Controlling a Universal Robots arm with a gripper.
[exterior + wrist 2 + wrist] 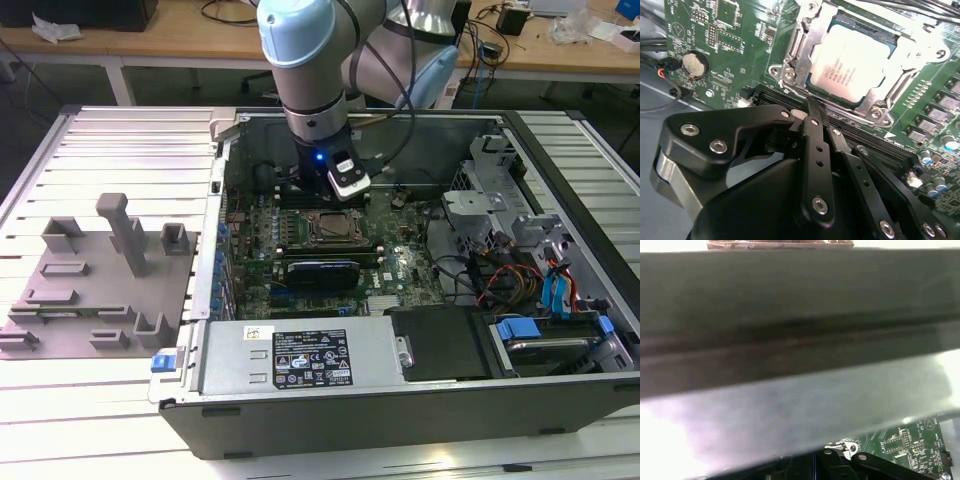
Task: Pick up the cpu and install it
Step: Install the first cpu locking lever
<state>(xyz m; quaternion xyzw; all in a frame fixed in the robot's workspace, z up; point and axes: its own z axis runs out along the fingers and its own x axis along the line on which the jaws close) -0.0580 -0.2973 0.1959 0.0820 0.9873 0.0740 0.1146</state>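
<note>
Presently, inside the open dark grey metal computer case [560, 420], the pale blue and silver robot arm [305, 60] reached down over the green circuit board [395, 265].

Item: black multi-link gripper [812, 107], seen in the second wrist view. Its fingers [816, 131] lay pressed together with nothing between them, their tip just beside the near edge of the socket frame, though actual contact could not be judged from this angle.

Item: cpu, a thin flat square chip with a silvery-white metal top [852, 55]. It sat seated flat inside the silver metal-framed socket [790, 70] on the board, apart from the gripper. In the exterior view the socket [335, 228] lay directly below the wrist, towards the far side of the case.

Item: round silver coin battery [694, 64], on the board well apart from the socket.

Item: grey plastic tray with upright blocks [95, 290], on the ribbed white table [100, 420] at the exterior view's left, outside the case.

Item: blue plastic drive latches [518, 328], at the exterior view's right.
</note>
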